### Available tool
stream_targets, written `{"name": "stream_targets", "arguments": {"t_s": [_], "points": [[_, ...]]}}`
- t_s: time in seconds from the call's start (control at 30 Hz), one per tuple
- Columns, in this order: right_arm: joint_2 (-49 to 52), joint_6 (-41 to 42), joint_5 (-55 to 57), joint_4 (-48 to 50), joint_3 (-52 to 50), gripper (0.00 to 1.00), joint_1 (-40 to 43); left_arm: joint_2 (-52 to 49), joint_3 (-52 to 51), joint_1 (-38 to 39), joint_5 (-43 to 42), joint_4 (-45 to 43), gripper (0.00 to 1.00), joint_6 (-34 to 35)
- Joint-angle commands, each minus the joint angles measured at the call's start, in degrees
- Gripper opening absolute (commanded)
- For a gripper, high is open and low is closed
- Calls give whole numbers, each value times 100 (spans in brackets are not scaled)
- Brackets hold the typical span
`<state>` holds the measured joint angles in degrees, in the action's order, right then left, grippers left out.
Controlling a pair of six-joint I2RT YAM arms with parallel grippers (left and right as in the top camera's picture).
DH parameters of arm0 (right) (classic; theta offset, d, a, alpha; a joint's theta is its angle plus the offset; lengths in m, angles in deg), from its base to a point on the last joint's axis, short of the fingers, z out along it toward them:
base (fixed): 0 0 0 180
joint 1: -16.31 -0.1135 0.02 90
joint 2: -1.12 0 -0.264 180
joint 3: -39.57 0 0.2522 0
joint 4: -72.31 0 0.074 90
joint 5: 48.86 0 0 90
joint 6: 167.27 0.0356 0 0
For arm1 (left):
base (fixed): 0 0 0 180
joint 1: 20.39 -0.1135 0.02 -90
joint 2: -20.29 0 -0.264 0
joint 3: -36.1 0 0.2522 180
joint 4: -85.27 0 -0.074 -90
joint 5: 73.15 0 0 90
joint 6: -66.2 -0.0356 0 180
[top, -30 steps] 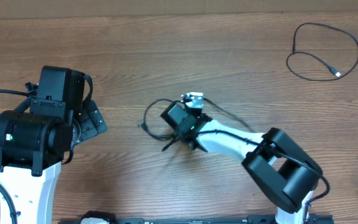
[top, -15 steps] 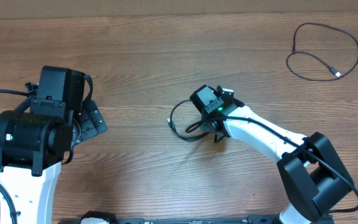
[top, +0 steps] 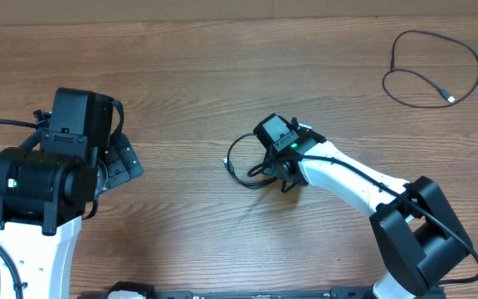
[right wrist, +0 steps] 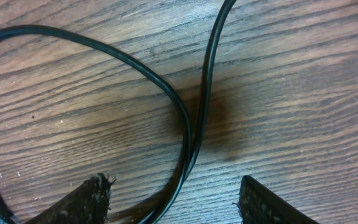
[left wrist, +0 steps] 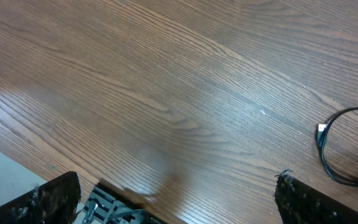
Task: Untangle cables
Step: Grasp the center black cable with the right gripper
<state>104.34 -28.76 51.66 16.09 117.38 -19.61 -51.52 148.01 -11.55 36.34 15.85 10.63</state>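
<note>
Overhead: the right gripper [top: 274, 177] has just spread above the cable loop [top: 231, 154] at centre, releasing it. Another cable [top: 451, 99] lies at 2 o'clock.
Left wrist: the left gripper [left wrist: 166, 202] is spread and empty, with the loop at 3 o'clock.
Right wrist: 2 strands cross between parted fingers [right wrist: 86, 199], so a regrasp is likely next.

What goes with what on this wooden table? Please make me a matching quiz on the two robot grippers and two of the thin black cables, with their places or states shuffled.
Things:
1. left black two-finger gripper
2. right black two-finger gripper
3. thin black cable looped at mid-table
4. thin black silver-plugged cable loop

Places or states:
A. far right corner, away from both arms
B. open, fingers either side of a cable
C. open above bare wood
D. lying flat beneath a gripper

Pairs: 1-C, 2-B, 3-D, 4-A
</note>
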Motion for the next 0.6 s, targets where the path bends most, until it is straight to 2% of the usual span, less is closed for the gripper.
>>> {"name": "stream_targets", "arguments": {"t_s": [0.0,0.2,0.43,0.53,0.57], "points": [[-22,144,-11,33,-42,65,31,-20,2,-20,-4,-2,100,90],[-20,437,-9,247,-251,61,31,-20,2,-20,-4,-2,100,90],[-17,723,-9,538,-599,47,31,-20,2,-24,-4,-2,100,92],[-17,721,-9,673,-695,36,31,-20,2,-24,-4,-2,100,90],[-17,719,-9,739,-726,29,31,-20,2,-24,-4,-2,100,90]]}}
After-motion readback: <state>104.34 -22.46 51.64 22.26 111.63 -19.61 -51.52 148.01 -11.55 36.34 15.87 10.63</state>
